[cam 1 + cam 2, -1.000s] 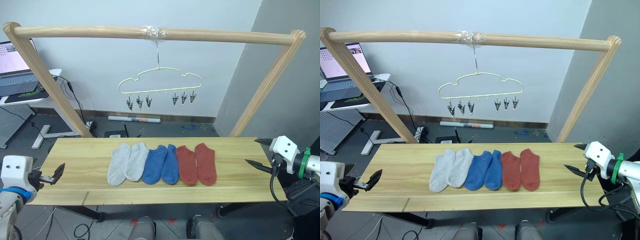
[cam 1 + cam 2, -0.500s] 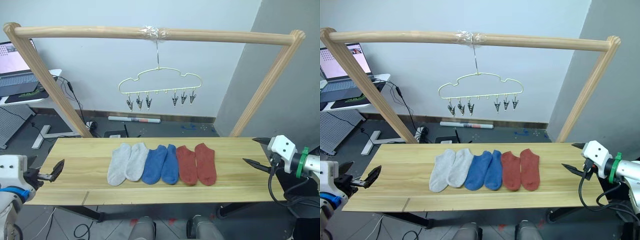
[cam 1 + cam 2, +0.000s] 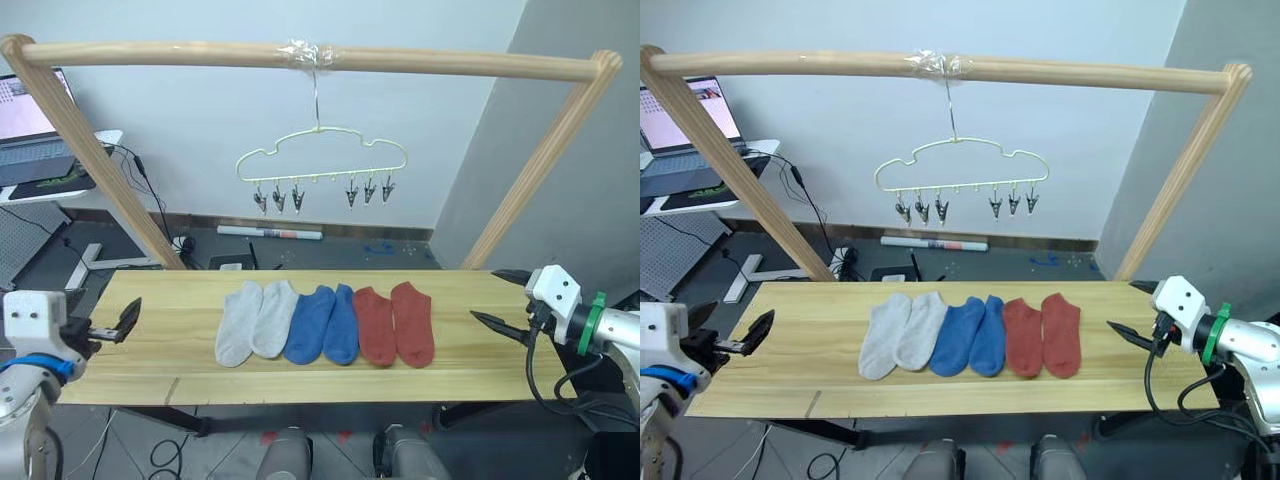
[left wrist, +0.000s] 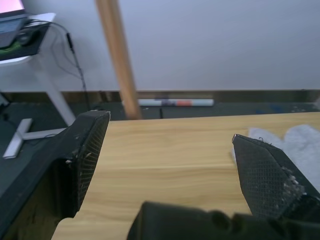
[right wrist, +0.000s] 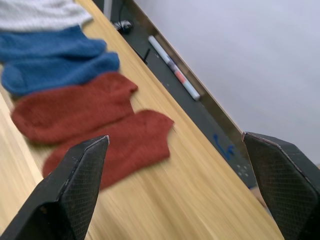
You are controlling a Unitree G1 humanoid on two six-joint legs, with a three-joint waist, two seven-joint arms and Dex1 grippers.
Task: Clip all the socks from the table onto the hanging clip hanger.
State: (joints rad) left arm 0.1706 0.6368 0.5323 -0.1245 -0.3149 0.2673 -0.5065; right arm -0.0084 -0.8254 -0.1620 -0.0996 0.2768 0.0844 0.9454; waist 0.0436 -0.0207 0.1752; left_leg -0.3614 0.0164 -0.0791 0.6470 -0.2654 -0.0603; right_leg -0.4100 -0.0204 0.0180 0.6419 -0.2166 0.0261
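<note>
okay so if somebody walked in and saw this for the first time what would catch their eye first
Probably the six socks in a neat row mid-table: two grey, two blue, two red, from the robot's left to right. Above them a pale yellow clip hanger hangs from the top pole of a wooden frame, its clips all empty. The left gripper and right gripper sit open at the table's two ends, holding nothing.

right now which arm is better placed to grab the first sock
Right, probably. The right gripper hangs open over the table end near the red socks, pointing at them. The left gripper, also open, sits farther from the grey socks.
</note>
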